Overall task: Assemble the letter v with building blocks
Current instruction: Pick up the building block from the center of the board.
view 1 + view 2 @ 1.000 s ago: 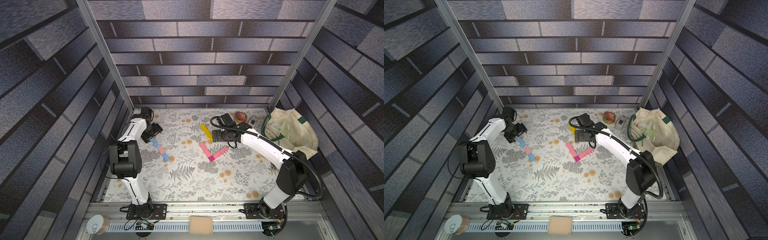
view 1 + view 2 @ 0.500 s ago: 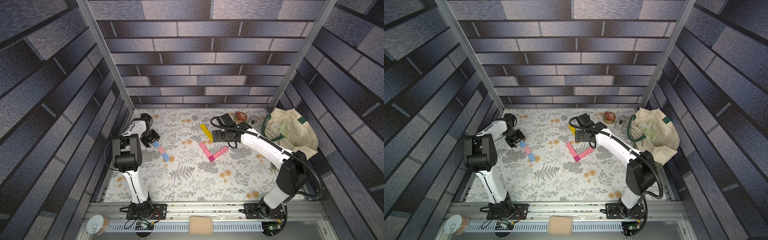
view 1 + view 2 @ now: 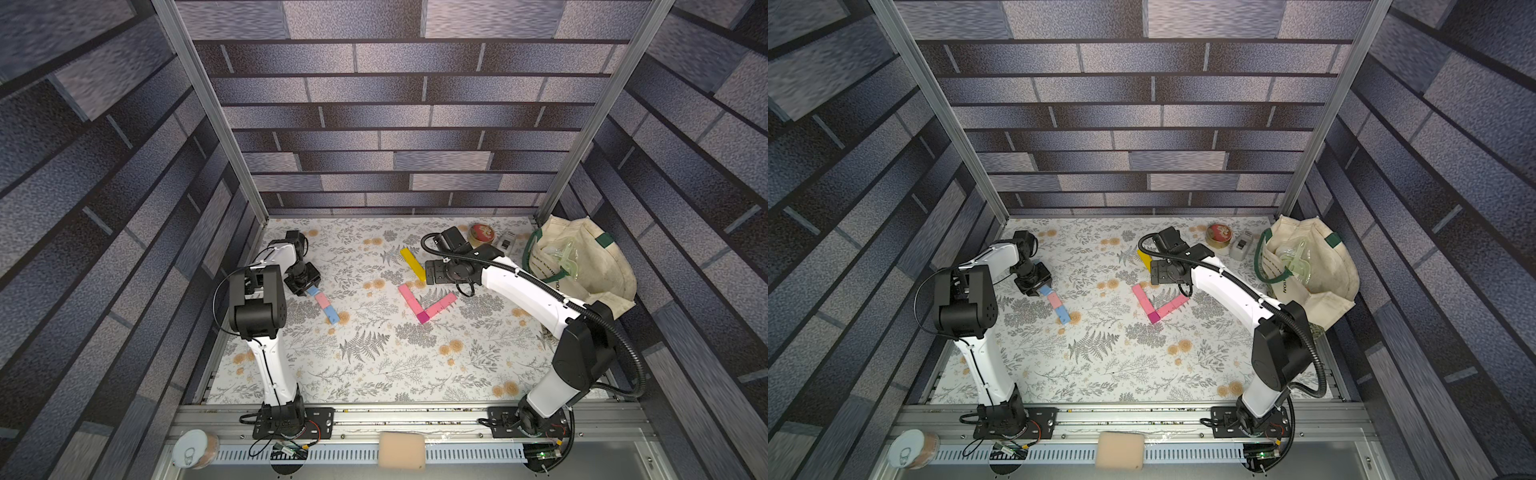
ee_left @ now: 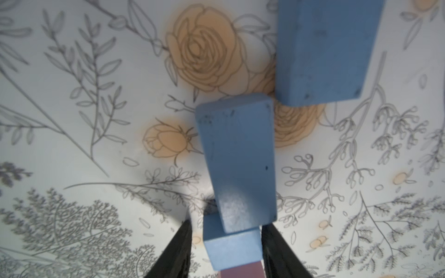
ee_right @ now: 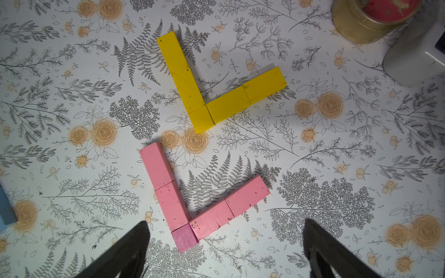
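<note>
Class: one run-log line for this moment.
left gripper: around light blue rectangular brick, grip unclear | right gripper: open, empty | pink brick V, yellow brick V: assembled

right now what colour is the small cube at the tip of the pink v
Magenta: the cube shows best in the right wrist view.

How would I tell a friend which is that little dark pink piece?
On the floral table, find the V of light pink bricks near the middle. The magenta cube sits at the V's tip, touching both strokes. It alone is darker and square, not long.
</note>
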{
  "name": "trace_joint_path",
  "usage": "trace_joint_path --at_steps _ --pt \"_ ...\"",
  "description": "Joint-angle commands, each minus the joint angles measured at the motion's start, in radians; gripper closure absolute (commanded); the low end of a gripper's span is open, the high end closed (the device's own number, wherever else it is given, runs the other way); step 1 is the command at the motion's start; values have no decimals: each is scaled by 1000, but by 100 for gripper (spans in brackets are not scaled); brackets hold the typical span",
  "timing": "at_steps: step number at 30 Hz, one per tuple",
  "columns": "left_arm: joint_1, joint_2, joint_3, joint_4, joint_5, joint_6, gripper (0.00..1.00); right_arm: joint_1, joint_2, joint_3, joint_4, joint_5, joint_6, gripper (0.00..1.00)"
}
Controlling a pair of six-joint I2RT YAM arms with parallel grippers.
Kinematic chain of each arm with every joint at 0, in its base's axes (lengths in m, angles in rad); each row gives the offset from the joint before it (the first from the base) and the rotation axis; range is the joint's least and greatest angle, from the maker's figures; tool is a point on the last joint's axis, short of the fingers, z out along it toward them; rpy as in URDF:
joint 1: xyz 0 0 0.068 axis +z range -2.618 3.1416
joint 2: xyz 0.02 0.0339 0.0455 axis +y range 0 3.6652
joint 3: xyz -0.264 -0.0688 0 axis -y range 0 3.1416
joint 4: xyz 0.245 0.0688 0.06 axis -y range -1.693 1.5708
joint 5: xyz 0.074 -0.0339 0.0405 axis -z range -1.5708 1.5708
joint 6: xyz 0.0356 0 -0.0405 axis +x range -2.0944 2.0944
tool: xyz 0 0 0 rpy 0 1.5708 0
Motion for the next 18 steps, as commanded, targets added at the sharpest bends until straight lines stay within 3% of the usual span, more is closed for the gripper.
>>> trace_joint_path --at_steps 1,8,13,18 --pt "-3 29 -33 20 -15 16 55 -8 -29 0 -29 28 -6 0" --pt "-1 -26 -24 45 16 19 72 -9 -31 1 -38 34 -7 0" --pt "-43 -157 3 16 42 6 74 -19 -50 4 -44 34 -12 0" --pt "-133 -316 -95 -6 49 -22 72 -34 -61 21 -67 41 -30 0"
